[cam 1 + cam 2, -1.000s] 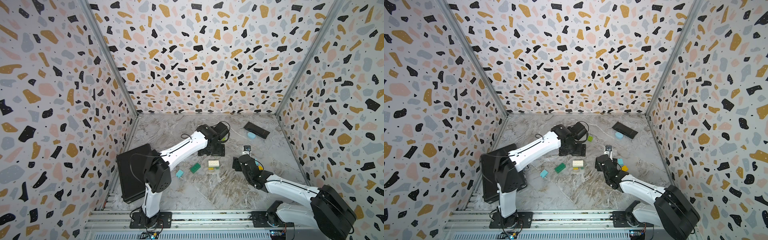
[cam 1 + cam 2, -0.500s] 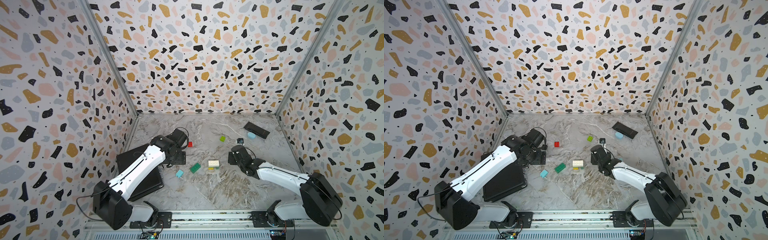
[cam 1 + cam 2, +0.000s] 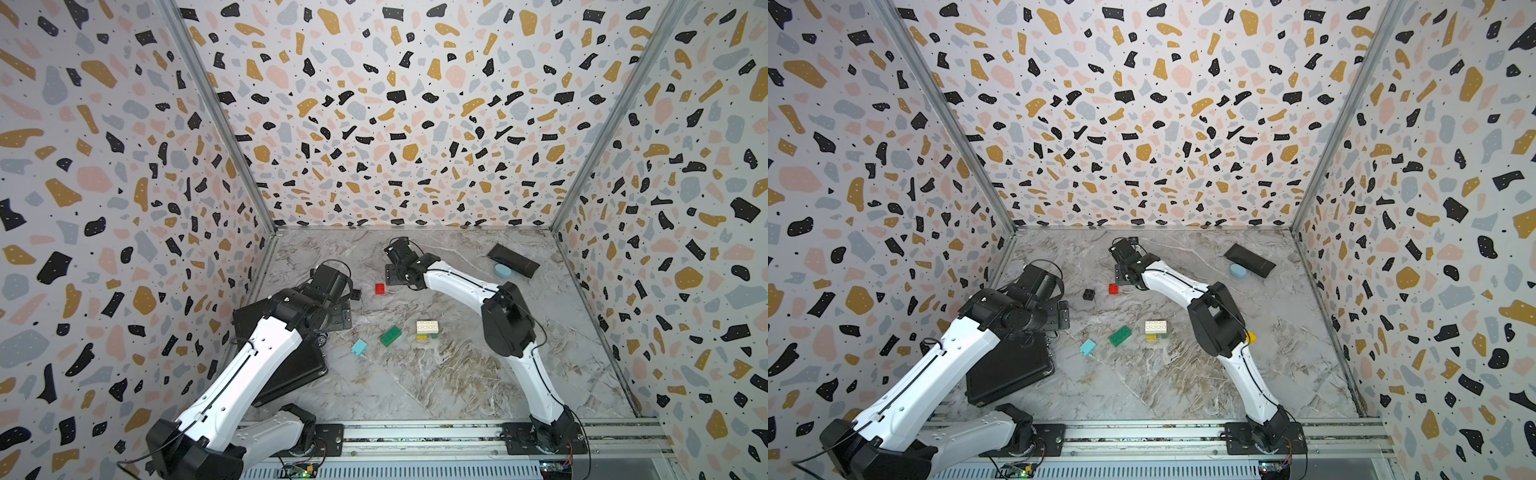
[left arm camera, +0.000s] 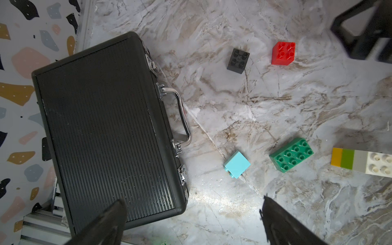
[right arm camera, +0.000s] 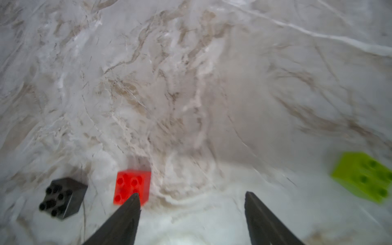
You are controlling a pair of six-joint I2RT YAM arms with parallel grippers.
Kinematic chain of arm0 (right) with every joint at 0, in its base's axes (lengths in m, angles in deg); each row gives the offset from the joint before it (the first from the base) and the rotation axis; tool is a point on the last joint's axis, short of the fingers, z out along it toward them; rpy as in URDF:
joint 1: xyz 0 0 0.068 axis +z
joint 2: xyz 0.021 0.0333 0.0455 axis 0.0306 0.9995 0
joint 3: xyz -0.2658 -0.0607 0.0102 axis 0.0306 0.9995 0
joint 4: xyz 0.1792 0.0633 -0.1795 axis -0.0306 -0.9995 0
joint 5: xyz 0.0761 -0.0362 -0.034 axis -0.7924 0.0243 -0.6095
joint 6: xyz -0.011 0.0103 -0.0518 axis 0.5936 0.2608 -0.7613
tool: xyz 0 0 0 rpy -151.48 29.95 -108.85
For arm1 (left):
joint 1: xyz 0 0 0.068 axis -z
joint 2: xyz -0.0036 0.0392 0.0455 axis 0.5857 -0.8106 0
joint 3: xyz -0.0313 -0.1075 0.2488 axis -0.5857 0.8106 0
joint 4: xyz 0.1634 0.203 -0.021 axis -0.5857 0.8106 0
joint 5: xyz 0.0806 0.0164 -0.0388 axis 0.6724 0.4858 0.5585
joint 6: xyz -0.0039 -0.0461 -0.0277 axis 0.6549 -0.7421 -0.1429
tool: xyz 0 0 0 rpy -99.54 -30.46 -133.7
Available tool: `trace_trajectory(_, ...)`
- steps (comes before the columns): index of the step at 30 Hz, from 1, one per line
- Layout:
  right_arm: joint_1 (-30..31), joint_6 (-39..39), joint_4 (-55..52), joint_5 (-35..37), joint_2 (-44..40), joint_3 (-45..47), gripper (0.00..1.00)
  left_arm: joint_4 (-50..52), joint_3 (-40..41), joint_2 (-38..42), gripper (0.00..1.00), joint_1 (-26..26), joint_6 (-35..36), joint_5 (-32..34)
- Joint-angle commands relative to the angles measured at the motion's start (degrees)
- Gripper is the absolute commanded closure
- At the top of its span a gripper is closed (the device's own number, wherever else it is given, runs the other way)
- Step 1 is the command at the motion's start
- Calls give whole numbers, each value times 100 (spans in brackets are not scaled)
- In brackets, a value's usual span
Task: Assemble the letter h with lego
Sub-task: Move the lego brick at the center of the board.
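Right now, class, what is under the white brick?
Under the white brick, a lime brick shows, then a yellow brick at the bottom. Their studded tops are covered, so how many bricks make each layer cannot be seen.

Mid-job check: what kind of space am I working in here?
Most likely a purpose-built robot test cell: terrazzo-print wall panels box in a marble-effect tabletop on three sides, and the white-and-black left arm and right arm are mounted on an aluminium rail along its front edge.

Bright, even light, soft shadows — right wrist view blurred, others sharp.
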Motion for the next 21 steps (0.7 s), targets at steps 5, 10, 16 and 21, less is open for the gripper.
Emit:
trace_trajectory(5, 177, -181, -1183, 41, 1182, -1945, 19, -56, 58, 40, 1, -34, -10, -45)
trace_trajectory(10, 216, -185, -1141, -22, 1459, -2067, 17, -95, 76, 137, 1, -43, -5, -62)
trace_trajectory(16, 301, -396, -1028, 95, 1224, -1842, 17, -121, 85, 130, 1, -69, 34, -184)
trace_trajectory(21, 453, -578, -81, -89, 365, -637, 16, -141, 94, 152, 1, -86, 51, -242)
